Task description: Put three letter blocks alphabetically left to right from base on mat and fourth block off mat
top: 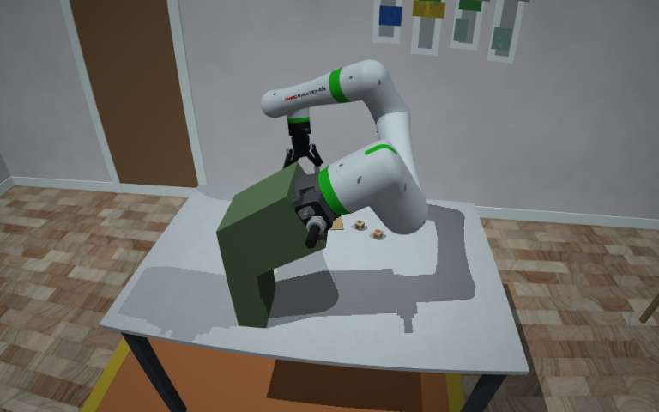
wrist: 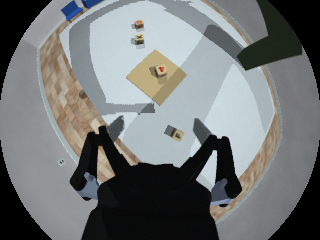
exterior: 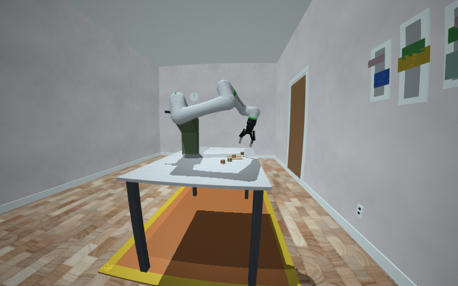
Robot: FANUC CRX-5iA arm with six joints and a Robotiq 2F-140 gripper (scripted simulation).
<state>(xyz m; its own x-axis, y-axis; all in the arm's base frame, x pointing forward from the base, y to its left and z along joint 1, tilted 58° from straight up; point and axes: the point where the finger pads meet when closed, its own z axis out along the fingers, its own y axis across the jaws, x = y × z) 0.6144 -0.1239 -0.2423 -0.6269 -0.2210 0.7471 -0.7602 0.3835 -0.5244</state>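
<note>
Four small wooden blocks lie on the white table. In the wrist view one block [wrist: 160, 71] with a red mark on top sits on the tan mat [wrist: 156, 78]. Two blocks [wrist: 139, 24] [wrist: 139, 40] lie off the mat on its far side. A fourth block [wrist: 175, 134] lies off the mat on the near side, far below the fingers. The letters are too small to read. My gripper [wrist: 158, 123] is open and empty, high above the table. It also shows in the exterior view [exterior: 247, 138], above the mat [exterior: 237, 157] and the block row [exterior: 229, 158].
The green robot pedestal [top: 252, 247] stands on the table and hides most of the mat in the top view, where two blocks [top: 359, 225] [top: 377, 234] show beside the arm's big joint [top: 374, 194]. The table edge runs close behind the fourth block.
</note>
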